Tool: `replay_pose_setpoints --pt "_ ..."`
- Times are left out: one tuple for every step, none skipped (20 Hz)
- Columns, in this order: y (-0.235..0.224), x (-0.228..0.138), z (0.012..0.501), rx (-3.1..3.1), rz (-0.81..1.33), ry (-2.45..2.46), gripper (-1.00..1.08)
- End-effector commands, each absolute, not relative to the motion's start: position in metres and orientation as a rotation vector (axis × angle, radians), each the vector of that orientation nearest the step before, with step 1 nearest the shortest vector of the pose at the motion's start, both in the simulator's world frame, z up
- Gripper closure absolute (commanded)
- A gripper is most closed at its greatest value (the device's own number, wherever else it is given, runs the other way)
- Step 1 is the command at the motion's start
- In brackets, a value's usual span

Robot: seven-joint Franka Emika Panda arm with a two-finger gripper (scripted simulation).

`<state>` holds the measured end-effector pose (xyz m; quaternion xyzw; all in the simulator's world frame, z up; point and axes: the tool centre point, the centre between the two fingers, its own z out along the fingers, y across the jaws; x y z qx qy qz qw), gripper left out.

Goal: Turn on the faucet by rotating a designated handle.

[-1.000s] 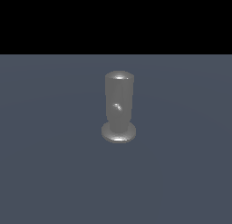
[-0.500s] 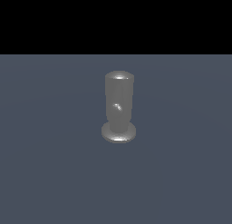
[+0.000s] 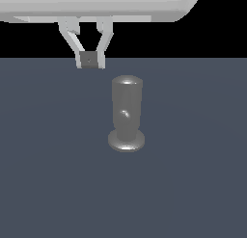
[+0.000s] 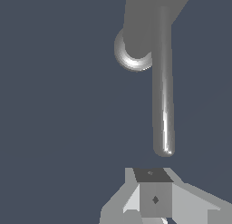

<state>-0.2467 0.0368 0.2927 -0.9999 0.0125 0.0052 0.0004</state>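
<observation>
Above the surface [image 3: 48,184], at about 10 o'clock from the faucet [image 3: 126,114] in the exterior view, the tool [image 3: 90,59] hangs clear of everything, its fingertips drawn together with no visible gap and nothing between them. The faucet stands upright near the middle of the surface on its round base. The handle [image 4: 163,82] shows plainly only in the wrist view; in the exterior view it appears end-on as a small bright spot on the cylinder front, so it seems to project toward that camera. In the wrist view the handle's long axis runs roughly 12 to 6 o'clock, with the root at the cylinder and the rounded tip toward the tool [image 4: 152,191]. The tip lies just beyond the fingertips, near but apart, and slightly to one side of the tool's centre line. The coming move turns on this relation: the rod lies lengthwise ahead of the tool, so a sideways push near the tip should swing it about the upright cylinder. Height of the fingertips relative to the rod cannot be told with certainty; the exterior view suggests the tool sits higher. Open surface lies on both sides of the rod, and no edge or other thing limits the sweep.
</observation>
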Motion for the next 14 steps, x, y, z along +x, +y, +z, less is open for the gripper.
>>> replay_pose_setpoints --pt "0.04 -0.246 0.274 -3.141 0.011 0.048 1.08" --pt "0.041 -0.245 0.268 -3.141 0.01 0.051 1.08" --pt "0.041 -0.245 0.262 -3.141 0.009 0.053 1.08" --pt "0.042 -0.244 0.257 -3.141 0.008 0.055 1.08" --pt "0.043 -0.243 0.252 -3.141 0.006 0.057 1.08" --pt "0.044 -0.243 0.248 -3.141 0.006 0.059 1.08" --pt "0.045 -0.242 0.243 -3.141 0.005 0.061 1.08" --pt "0.045 -0.242 0.24 -3.141 0.004 0.063 1.08" --pt "0.046 -0.241 0.236 -3.141 0.003 0.064 1.08" --pt "0.046 -0.241 0.233 -3.141 0.003 0.065 1.08" --pt "0.047 -0.24 0.231 -3.141 0.002 0.066 1.08" --pt "0.047 -0.24 0.228 -3.141 0.001 0.067 1.08" --pt "0.047 -0.24 0.226 -3.141 0.001 0.068 1.08" --pt "0.048 -0.239 0.224 -3.141 0.001 0.068 1.08"
